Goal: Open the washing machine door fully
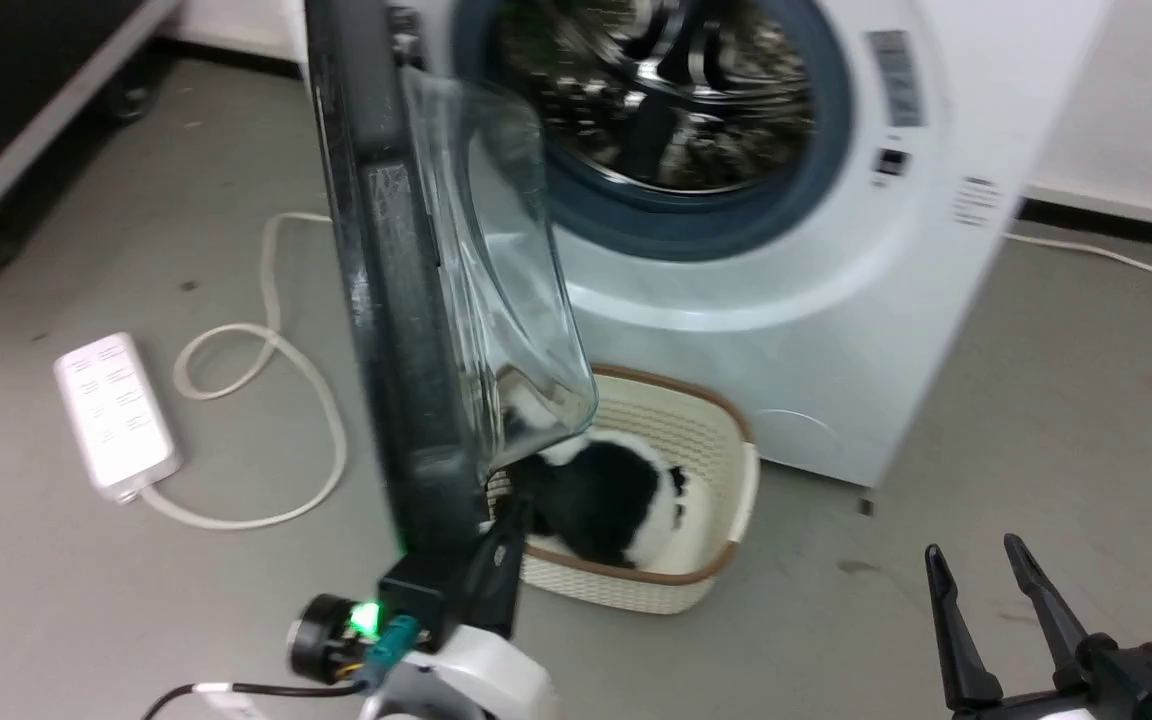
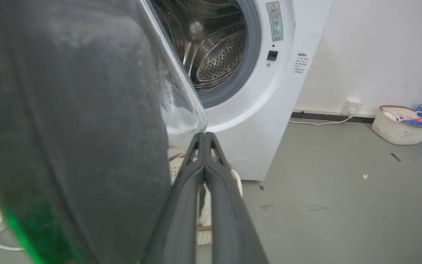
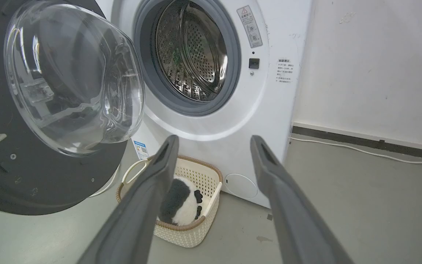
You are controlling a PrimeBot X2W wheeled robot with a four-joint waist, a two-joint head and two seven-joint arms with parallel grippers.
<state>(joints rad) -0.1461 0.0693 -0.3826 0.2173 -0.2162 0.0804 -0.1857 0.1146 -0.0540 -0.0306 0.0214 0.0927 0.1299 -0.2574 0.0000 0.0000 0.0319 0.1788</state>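
Observation:
The washing machine [image 1: 836, 330] is a white front-loader with its steel drum [image 1: 666, 90] exposed. The washing machine door [image 1: 386, 330] stands swung out and edge-on to me, its black rim to the left and its clear glass bowl [image 1: 506, 280] bulging toward the drum. My left gripper [image 1: 516, 520] is shut with nothing between its fingers [image 2: 181, 205]. It lies close beside the inner face of the door's lower rim [image 2: 68, 128]. My right gripper [image 1: 981, 560] hangs open at the lower right, well clear of the door [image 3: 50, 183] and facing the washing machine [image 3: 233, 110].
A cream basket [image 1: 706, 580] holding a black-and-white plush toy [image 1: 606, 500] sits on the floor under the door, against the washer's front. A white power strip [image 1: 116, 415] and its looped cable lie left of the door. A second basket [image 2: 403, 124] stands by the wall.

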